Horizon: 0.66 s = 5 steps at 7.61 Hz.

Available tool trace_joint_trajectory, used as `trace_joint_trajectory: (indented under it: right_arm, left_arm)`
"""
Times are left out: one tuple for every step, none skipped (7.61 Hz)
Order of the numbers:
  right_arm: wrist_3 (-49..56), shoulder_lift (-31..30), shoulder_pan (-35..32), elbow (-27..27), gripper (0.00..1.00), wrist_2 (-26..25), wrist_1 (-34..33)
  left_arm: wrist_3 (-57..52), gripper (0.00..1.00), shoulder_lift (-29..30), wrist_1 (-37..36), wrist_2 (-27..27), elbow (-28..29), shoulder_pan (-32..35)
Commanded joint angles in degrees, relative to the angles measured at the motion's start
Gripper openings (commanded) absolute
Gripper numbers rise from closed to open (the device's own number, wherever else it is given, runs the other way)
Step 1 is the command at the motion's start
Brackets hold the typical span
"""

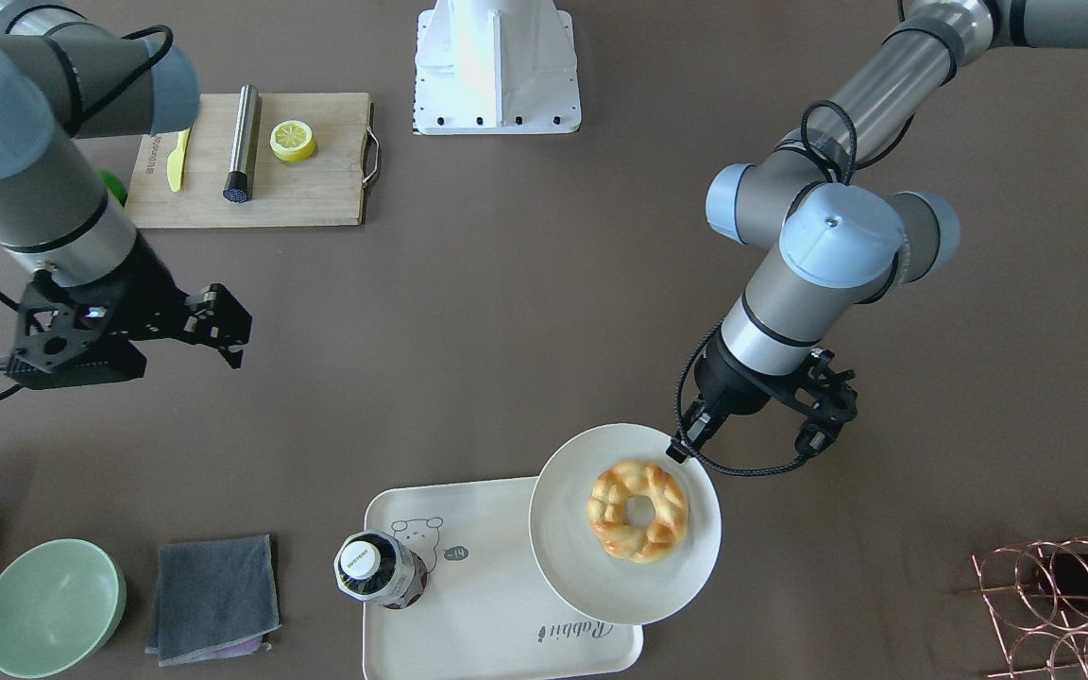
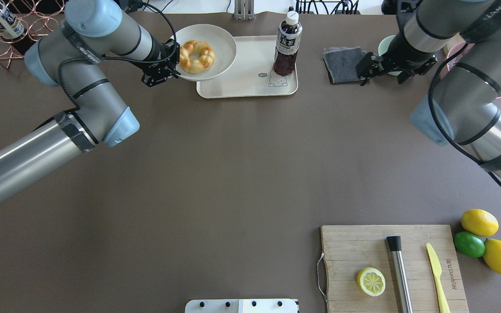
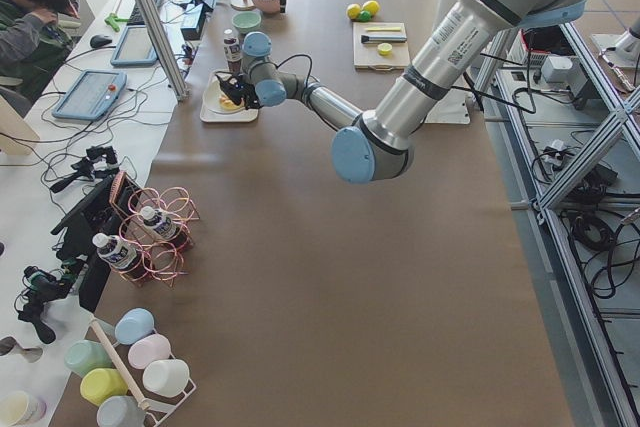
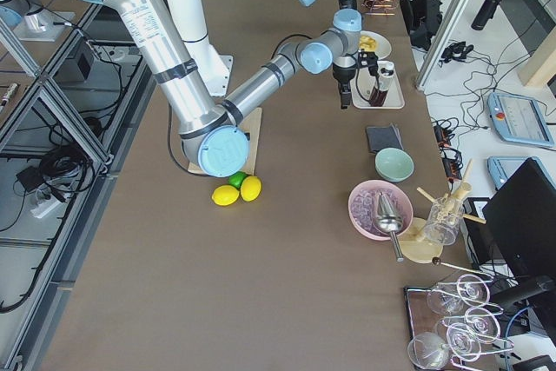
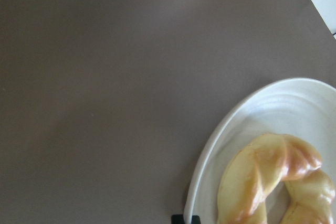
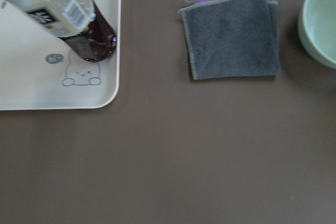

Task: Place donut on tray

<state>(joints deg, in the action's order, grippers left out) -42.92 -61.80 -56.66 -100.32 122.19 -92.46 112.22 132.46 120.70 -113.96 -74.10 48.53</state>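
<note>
The golden twisted donut (image 1: 638,510) lies on a round white plate (image 1: 582,567); it also shows in the overhead view (image 2: 196,55) and the left wrist view (image 5: 273,182). The plate (image 2: 222,41) overlaps the left end of the cream-white tray (image 2: 242,76) with the bear drawing (image 1: 478,623). My left gripper (image 1: 679,447) is at the plate's rim on the side away from the tray and looks shut on it; one black fingertip (image 5: 184,219) shows right at the rim. My right gripper (image 1: 223,326) is open and empty above the table, beside the tray's other end.
A dark drink bottle (image 1: 379,567) stands on the tray beside the bear. A grey cloth (image 1: 213,595) and a green bowl (image 1: 53,609) lie beyond the tray's end. A copper wire rack (image 1: 1063,595) is at the table's left corner. A cutting board (image 2: 355,248) holds a lemon half, knife and steel rod.
</note>
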Motion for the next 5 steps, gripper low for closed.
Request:
trace_joint_trajectory:
  right_arm:
    - [19.13,-9.54,-9.58,0.3,1.0,6.55,0.0]
    - [23.19,-12.0,-11.7,0.38,1.0,7.53,0.0]
    - [27.23,-13.85,-13.37,0.47,1.0,8.49,0.0]
    - [29.54,-15.0,-14.43,1.08,1.0,9.37,0.0]
    - [32.08,-15.89,-15.23,1.18,1.0,9.47,0.0]
  left_arm:
    - [7.64,0.0,8.4,1.98,8.82,9.02,-4.65]
    - [9.57,0.0,12.08,2.96,10.76,13.76,-5.45]
    - [9.77,0.0,15.34,3.49,11.91,19.12,-6.16]
    - [9.77,0.0,17.02,5.23,14.01,23.52,-6.86]
    - [9.6,0.0,17.13,6.56,14.12,25.22,-6.87]
